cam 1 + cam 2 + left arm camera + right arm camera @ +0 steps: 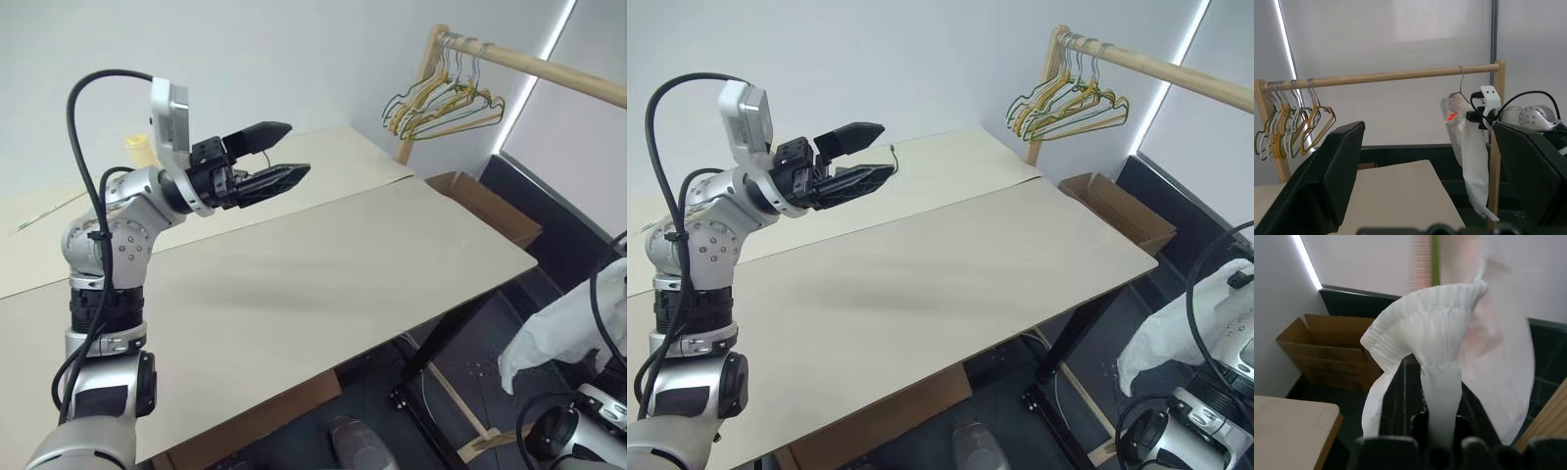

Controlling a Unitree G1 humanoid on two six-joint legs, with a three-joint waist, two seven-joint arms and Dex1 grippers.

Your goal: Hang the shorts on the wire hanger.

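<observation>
Right gripper [1440,431]: jaws pinched shut on the shorts [1442,328], gripping the gathered waistband, with the cloth fanning out above the grip and the rest hanging loose. From the head camera the shorts [568,328] hang low off the right end of the table [323,284], clear of its edge, above the dark floor.

Left gripper [269,162]: raised over the table, pointing across toward the right, jaws spread wide, nothing between them.

Table top is bare beige board. Cardboard box [485,206] sits on the floor just past its far right corner.

Behind that, the wooden clothes rail [1386,77]. A bunch of yellowish and dark hangers [446,103] is crowded at one end. At the other end, near the upright post, the wire hanger [1459,83] hangs by its hook; the shorts [1471,161] are right at it and cover its lower part, so I can't tell if they touch.
</observation>
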